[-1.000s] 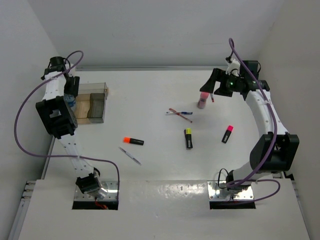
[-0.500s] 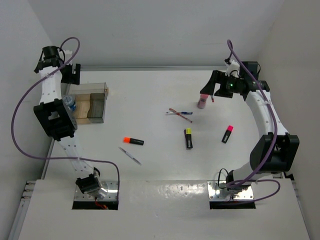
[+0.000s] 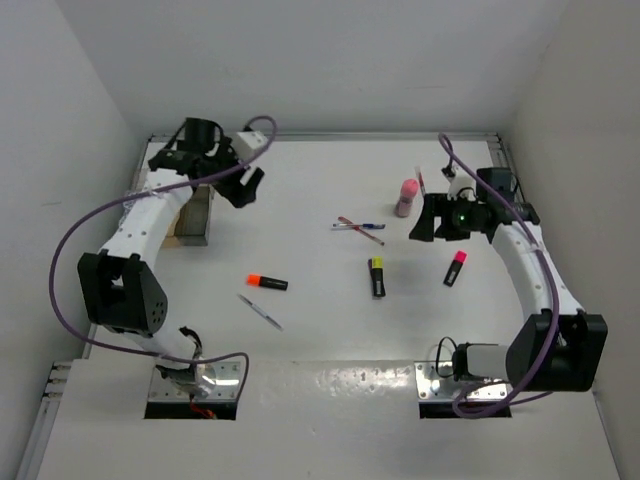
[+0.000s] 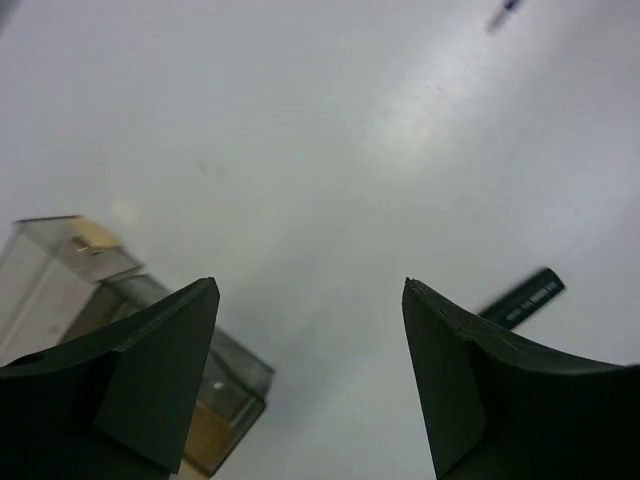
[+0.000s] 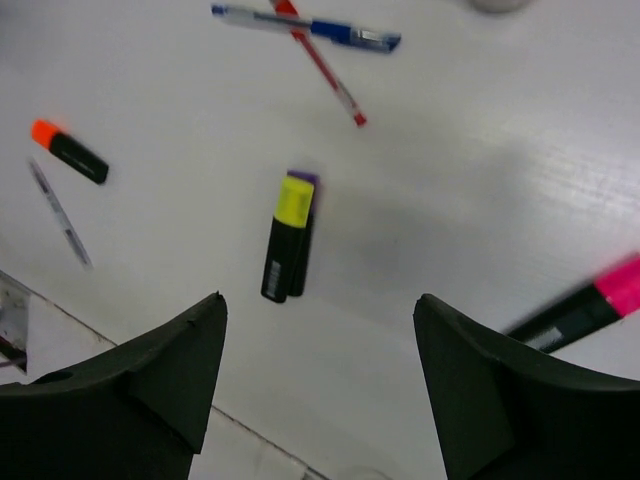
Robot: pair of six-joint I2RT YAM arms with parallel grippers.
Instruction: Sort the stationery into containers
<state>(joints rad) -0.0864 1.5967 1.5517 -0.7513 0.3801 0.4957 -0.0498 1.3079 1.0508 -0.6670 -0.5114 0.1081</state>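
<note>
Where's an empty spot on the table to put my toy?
There's bare table between the organiser box and the crossed pens, and along the near edge past the silver pen and yellow highlighter. It's crowded on the right, around the pink bottle, pink highlighter and right gripper.

landmark: yellow-capped highlighter (image 3: 378, 277), laid near the middle of the white table (image 3: 310, 170), cap toward the far edge
pink-capped highlighter (image 3: 456, 268): laid to the right of the landmark, apart from it
orange-capped highlighter (image 3: 267, 282): laid well to the left of the landmark
silver pen (image 3: 260, 311): set left of the landmark and nearer the arm bases
blue pen (image 3: 372, 226) and red pen (image 3: 376, 238): crossed, just beyond the landmark
pink bottle (image 3: 405, 198): stood farther beyond the landmark, slightly right
organiser box (image 3: 198, 212): placed far left of the landmark, partly covered by the left arm
left pincer (image 3: 248, 186): held beyond and left of the landmark, fingers parted, nothing gripped
right pincer (image 3: 421, 220): held beyond and right of the landmark, fingers parted, nothing gripped
</note>
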